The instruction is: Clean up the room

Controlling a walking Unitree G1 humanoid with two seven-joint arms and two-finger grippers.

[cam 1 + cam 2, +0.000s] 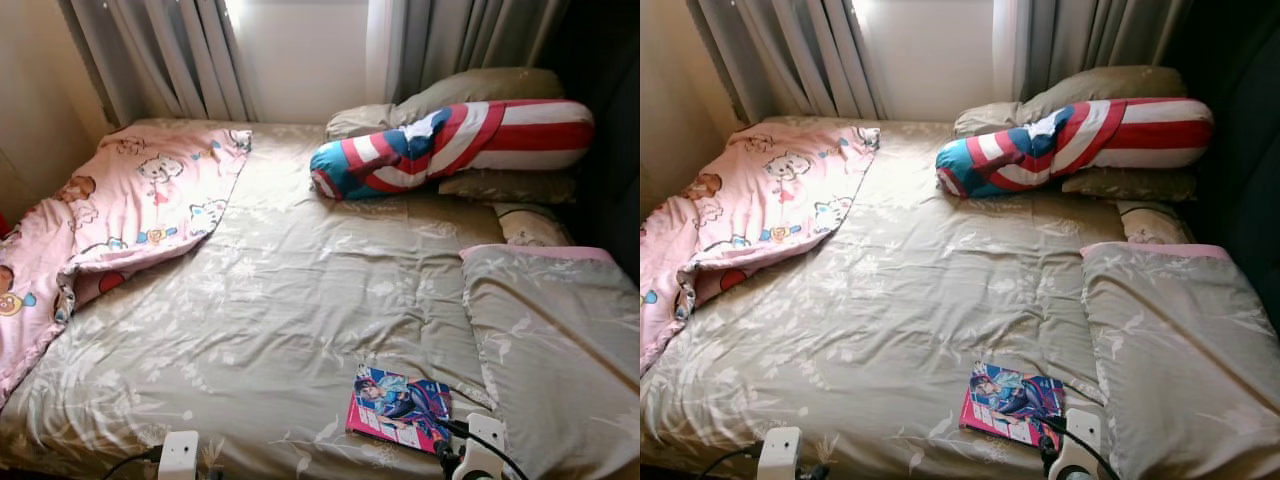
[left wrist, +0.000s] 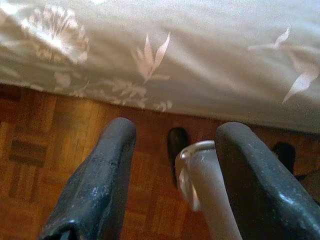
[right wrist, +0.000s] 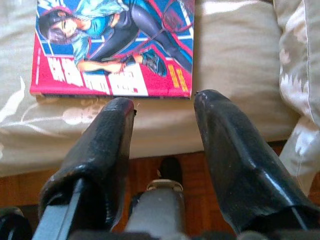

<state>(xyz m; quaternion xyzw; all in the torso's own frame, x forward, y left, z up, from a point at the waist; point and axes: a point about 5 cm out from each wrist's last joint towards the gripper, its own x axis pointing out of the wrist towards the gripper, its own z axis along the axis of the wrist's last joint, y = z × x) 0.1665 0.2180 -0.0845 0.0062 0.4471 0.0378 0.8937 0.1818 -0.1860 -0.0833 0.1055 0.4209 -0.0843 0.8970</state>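
Right gripper: fingers spread wide and holding nothing, poised just before the near edge of the bed and aimed at the comic book. Gap between the fingers lined up with the book's near side, probably so that the book can be taken from its edge. Not yet touching the cover.

Left gripper: also open and empty, held low beside the near edge of the bed, above the wooden floor. Probably parked there, out of the way of the other arm.

Comic book lying flat, cover up, close to the near edge of the bed and toward its right corner, just beside the folded grey blanket. Likely the thing to be tidied, since nothing else loose lies on the sheet.

Farther out: striped bolster resting across the pillows at the far right corner, where such things belong. Pink blanket thrown back along the left edge and hanging over it, rumpled, probably needing straightening later. Curtains beyond the far edge.
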